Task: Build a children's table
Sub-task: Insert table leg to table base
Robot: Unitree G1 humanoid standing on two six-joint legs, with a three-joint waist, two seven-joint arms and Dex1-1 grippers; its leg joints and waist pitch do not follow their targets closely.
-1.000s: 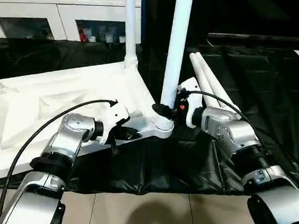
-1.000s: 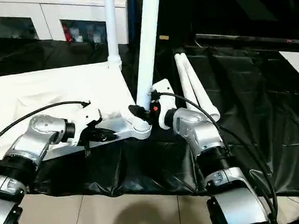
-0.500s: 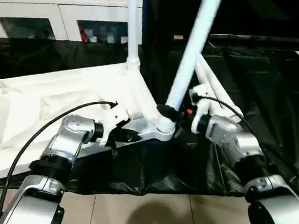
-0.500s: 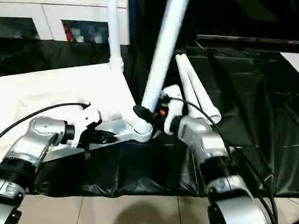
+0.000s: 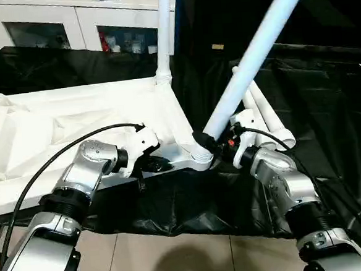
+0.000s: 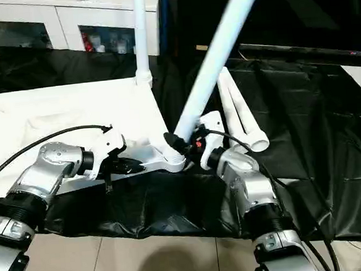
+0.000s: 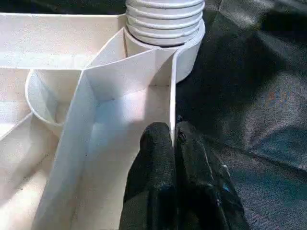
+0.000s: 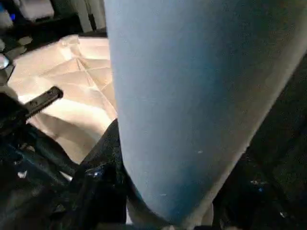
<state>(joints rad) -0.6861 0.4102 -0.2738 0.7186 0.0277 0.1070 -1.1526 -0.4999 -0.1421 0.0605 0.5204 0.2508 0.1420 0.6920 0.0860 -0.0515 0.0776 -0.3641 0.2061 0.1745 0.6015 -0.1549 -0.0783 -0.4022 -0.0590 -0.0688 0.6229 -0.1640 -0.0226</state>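
White plastic, the rectangular ribbed table top point(image 5: 62, 122) lies underside up on the black-covered work table point(image 5: 327, 106). The left gripper point(image 7: 172, 143) is pinched narrow on the top's thin near edge wall, just beside the corner socket point(image 5: 197, 158). The right gripper point(image 5: 211, 144) clasps the long white tubular leg point(image 5: 255, 49) just above that socket; the leg leans away to the right. Another leg point(image 5: 162, 37) stands upright in the far corner, and two spare legs point(image 5: 262, 114) lie beside the right arm.

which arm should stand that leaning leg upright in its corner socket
Right. The right gripper is clamped on the tilted leg near its base, while the left gripper pinches the tabletop's rim, steadying it.
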